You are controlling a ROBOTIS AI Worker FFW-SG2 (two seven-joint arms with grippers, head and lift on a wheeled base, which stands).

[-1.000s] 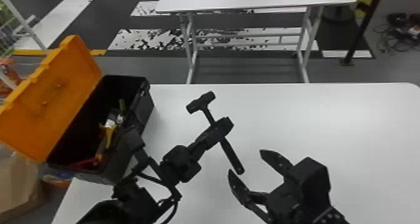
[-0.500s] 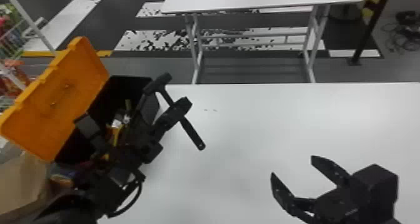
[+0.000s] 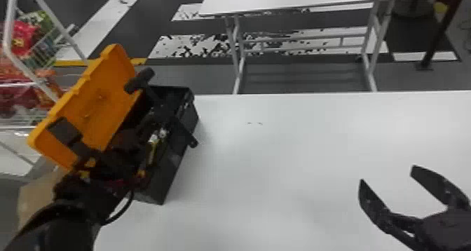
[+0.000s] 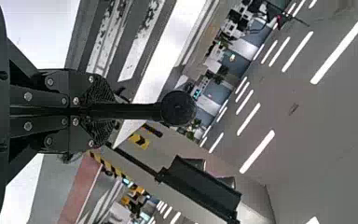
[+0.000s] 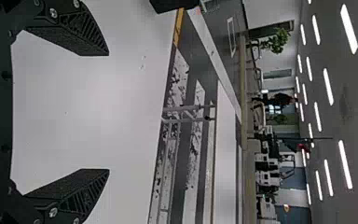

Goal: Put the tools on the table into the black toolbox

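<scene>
Hammer (image 3: pixel 140 80) hanging over toolbox (image 3: pixel 170 175), release remaining

By the far-left corner of the desk (image 3: pixel 280 162), the box is standing with its orange plastic lid (image 3: pixel 101 99) raised. Something yellow (image 3: pixel 151 153) is lying inside, probably a tool already stowed, though the left arm (image 3: pixel 59 225) is obscuring much. The left end effector (image 4: pixel 103 111) is gripping the dark, blunt-headed hammer by its slim handle; lowering and freeing it are remaining. The right end effector (image 3: pixel 388 175) is hovering open above the smooth white surface.
</scene>
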